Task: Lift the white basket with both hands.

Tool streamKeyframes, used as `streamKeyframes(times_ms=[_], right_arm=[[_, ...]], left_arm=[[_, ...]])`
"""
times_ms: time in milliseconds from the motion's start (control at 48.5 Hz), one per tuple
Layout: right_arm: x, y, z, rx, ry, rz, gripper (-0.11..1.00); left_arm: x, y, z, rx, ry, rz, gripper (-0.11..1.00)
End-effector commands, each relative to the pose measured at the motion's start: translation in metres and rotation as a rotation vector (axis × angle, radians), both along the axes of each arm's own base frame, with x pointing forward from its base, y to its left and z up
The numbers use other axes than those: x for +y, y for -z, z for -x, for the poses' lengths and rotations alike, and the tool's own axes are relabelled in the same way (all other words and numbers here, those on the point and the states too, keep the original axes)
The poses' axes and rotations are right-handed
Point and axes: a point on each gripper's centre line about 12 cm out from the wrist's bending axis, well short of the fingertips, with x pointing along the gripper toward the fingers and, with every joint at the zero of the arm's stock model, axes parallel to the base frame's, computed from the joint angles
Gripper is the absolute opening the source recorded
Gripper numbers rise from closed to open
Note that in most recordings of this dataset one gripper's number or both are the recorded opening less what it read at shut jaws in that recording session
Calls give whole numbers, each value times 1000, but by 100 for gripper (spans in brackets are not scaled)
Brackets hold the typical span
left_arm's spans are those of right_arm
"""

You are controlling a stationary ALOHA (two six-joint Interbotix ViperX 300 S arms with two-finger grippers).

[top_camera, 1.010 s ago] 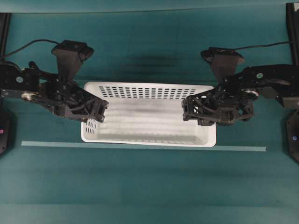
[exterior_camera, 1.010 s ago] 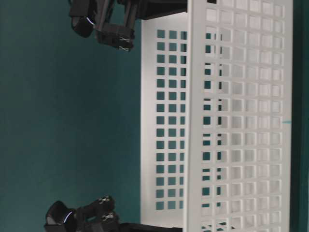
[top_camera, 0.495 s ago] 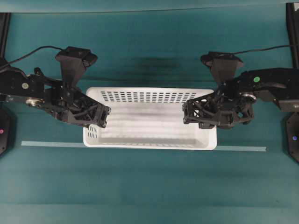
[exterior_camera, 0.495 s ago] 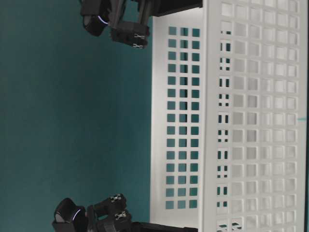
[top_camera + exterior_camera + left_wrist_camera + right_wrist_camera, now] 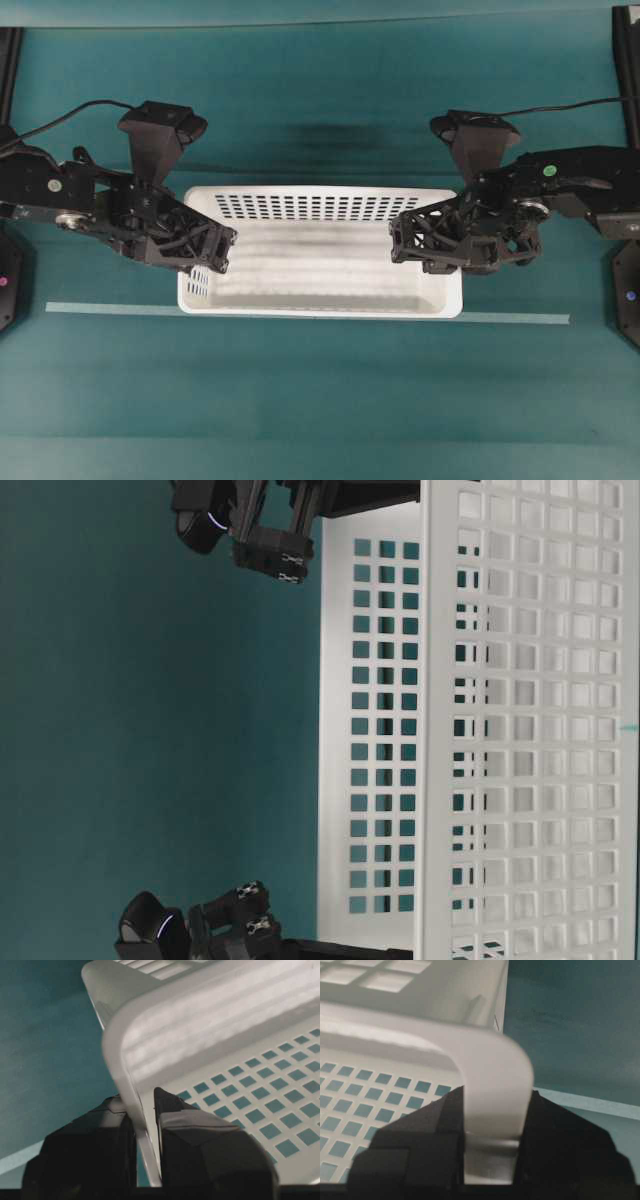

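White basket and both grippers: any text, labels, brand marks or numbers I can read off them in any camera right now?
None readable in any view.
White basket: plain plastic, only rows of holes, no label or mark.
Left gripper and right gripper: bare black frames, no print visible.
Dots on both arms are plain markers, no characters.

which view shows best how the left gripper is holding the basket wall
The left wrist view: the left gripper is shut on the white basket, one finger each side of its end wall. Overhead shows only its black frame over the rim. Table-level shows the arms at the frame's edges, the grip unclear.
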Motion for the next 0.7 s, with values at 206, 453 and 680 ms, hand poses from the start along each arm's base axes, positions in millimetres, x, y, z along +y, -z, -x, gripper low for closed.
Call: streamKeyframes(times_ms=[206,453,680], right_arm=[[1,22,4,58,-13,-5,20],[-10,24,5,13,2,17,21],[-18,25,4,0,3,31,31]], left_arm=[[2,11,-10,2,6,-7,4],[4,13,-8,8,1,-6,4],[6,13,-8,8,-6,-7,19]])
